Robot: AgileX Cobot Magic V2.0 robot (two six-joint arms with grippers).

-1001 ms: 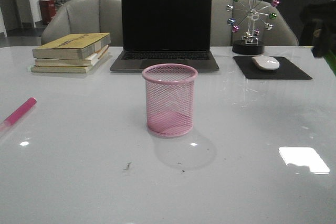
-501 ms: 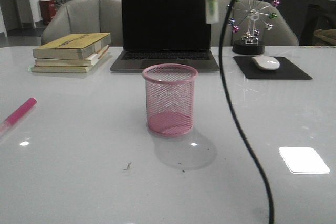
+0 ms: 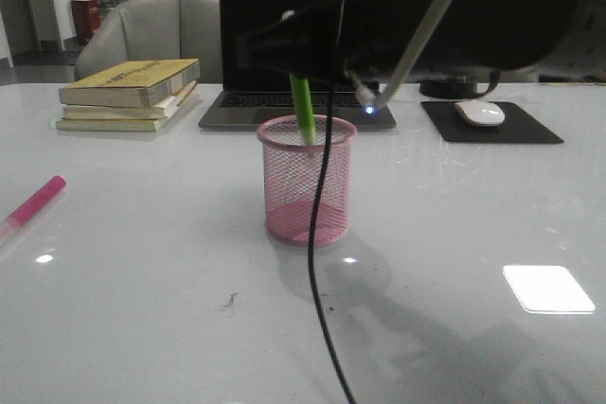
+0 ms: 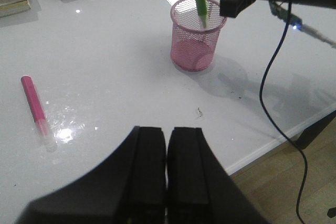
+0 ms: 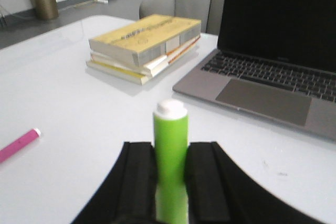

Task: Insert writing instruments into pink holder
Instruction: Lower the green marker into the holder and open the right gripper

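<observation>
Left gripper (image 4: 167,150) nearest the camera, over the table's near side, fingers pressed together with nothing between them. Pink marker (image 3: 35,202) lies flat on the white table (image 3: 142,309) at the far left, well apart from the cup, whitish tip toward the near edge; same marker shows in the left wrist view (image 4: 35,109). A black cable (image 3: 320,262) hangs down in front of the cup. Pink mesh holder (image 3: 307,180) stands upright mid-table. Right gripper (image 5: 170,182) is above the holder, clamped on the green marker (image 5: 170,156), one finger on each side of the barrel. Marker is tilted, lower end below the rim (image 3: 304,113); left wrist view confirms whitish tip inside the cup mouth (image 4: 200,4). Cannot tell if the tip touches the cup floor. Behind the holder: open laptop (image 3: 284,54) with dark screen, stack of books (image 3: 128,94) back left, white mouse (image 3: 479,113) on a black mousepad (image 3: 525,130) back right.
</observation>
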